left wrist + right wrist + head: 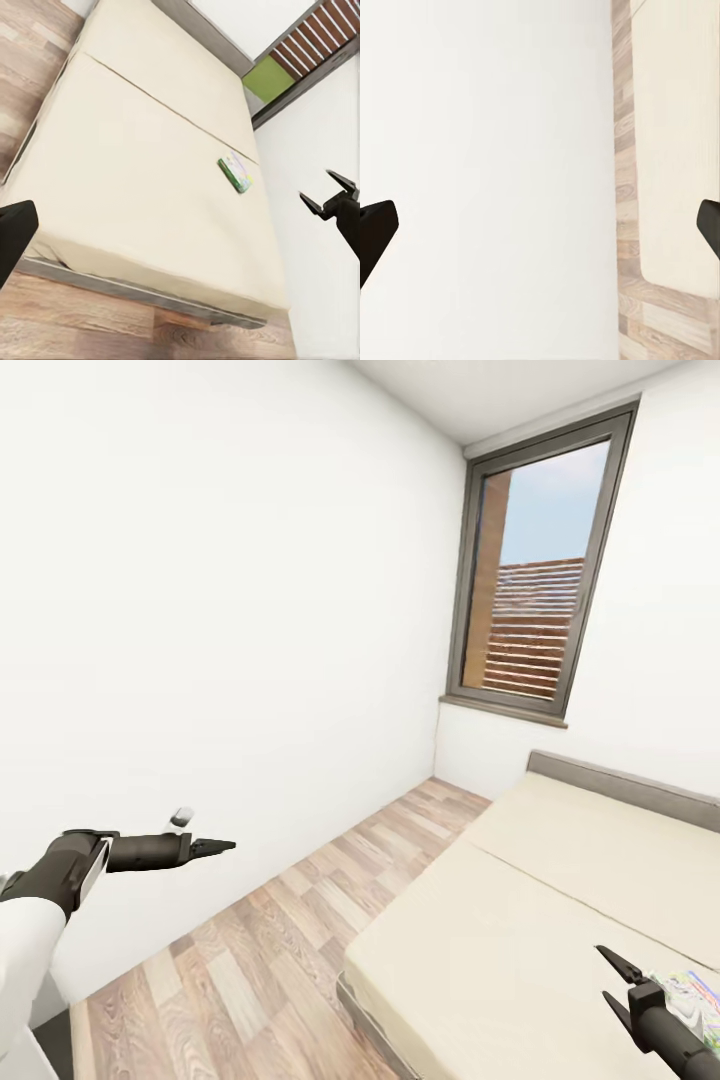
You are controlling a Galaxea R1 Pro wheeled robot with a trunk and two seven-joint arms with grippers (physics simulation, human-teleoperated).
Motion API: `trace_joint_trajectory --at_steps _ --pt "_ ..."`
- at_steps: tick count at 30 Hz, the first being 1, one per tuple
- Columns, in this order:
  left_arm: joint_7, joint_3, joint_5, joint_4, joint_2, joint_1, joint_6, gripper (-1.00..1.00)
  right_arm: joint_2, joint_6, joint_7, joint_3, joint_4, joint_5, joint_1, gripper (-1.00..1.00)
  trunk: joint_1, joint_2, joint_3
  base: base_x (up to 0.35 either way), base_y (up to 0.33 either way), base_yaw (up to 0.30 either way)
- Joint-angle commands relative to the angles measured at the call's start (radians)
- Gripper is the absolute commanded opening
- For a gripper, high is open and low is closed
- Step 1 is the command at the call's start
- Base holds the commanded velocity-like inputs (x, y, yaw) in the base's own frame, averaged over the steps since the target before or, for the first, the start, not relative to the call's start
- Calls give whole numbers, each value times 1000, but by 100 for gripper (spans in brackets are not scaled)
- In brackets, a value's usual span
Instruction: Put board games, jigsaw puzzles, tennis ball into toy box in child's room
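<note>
A low bed [560,900] with a beige mattress and grey headboard fills the lower right of the head view. One flat board game [693,992] with a cartoon cover lies on it at the right edge, partly behind my right gripper [606,977], which hangs open well clear of the mattress. The left wrist view looks over the bed [150,150] and shows the same green-edged board game [236,172] lying flat, with the open right gripper [328,192] beyond it. My left gripper [215,848] is held out over the floor near the white wall, open and empty. The table and toy box are out of view.
A wood-plank floor strip [280,930] runs between the white wall [200,610] and the bed's near side. A tall dark-framed window [540,570] stands in the far corner above the headboard [620,785].
</note>
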Motion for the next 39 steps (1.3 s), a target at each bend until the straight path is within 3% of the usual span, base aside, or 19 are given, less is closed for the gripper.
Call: trace_joint_trajectory --at_steps 1,17,39 --pt "-8 7 -11 -1 -1 0 10 100 0 8 0 -2 1 -5 -1 100 0 -1 0 0 0 -277" --pt "-7 5 -12 -1 -4 0 11 100 0 7 0 -3 7 -5 -1 100 0 -1 0 0 -22 -277" --pt "-6 5 -12 -1 -11 1 11 100 0 7 0 -4 10 -5 -1 100 0 -1 0 0 -238 -278"
